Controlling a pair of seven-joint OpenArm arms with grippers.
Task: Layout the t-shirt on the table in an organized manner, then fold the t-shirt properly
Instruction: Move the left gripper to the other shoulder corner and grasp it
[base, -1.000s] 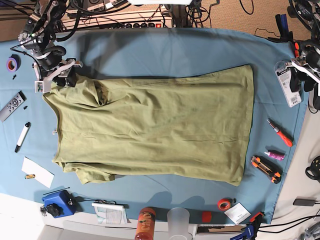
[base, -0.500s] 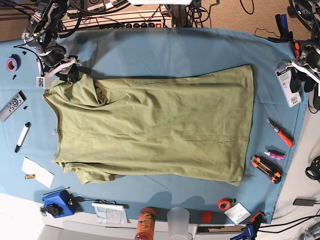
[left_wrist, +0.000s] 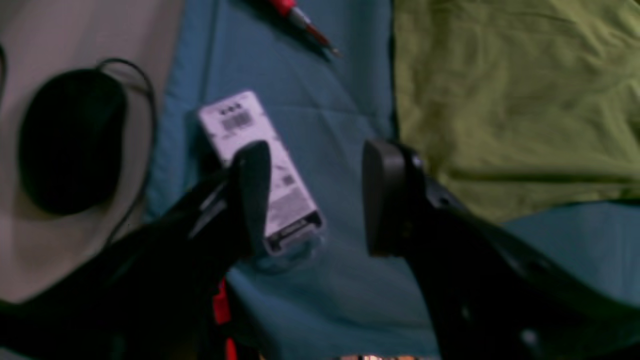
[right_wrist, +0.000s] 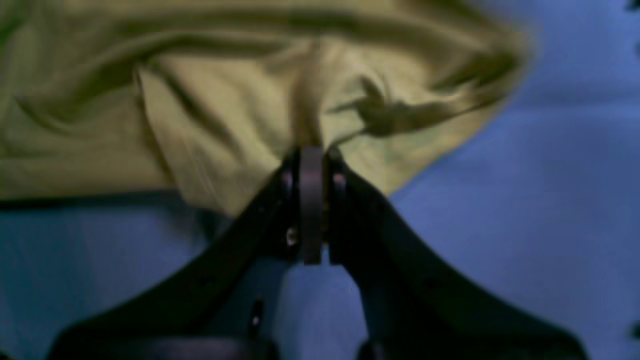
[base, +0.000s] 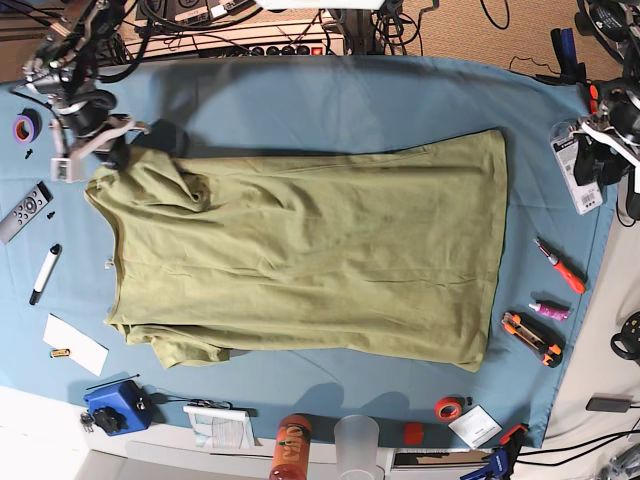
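Fingers: your right gripper (right_wrist: 311, 165) pinches the t-shirt (base: 310, 250) sleeve at ten o'clock on the surface (base: 330, 100).
Left fingers (left_wrist: 250, 195): partly open, empty, over a barcoded packet (left_wrist: 260, 165) only your wrist view details.

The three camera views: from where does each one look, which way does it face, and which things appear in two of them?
Base view: high above, facing down on the wide teal-blue cloth table and the olive-green cotton t-shirt; both arms show at the far corners.
Left wrist view: behind the open left gripper, looking down at a white barcoded package and the shirt's hem.
Right wrist view: behind the right gripper, shut on a shirt fold.
Shared: the shirt and table appear in all views; the package also appears in the base view.
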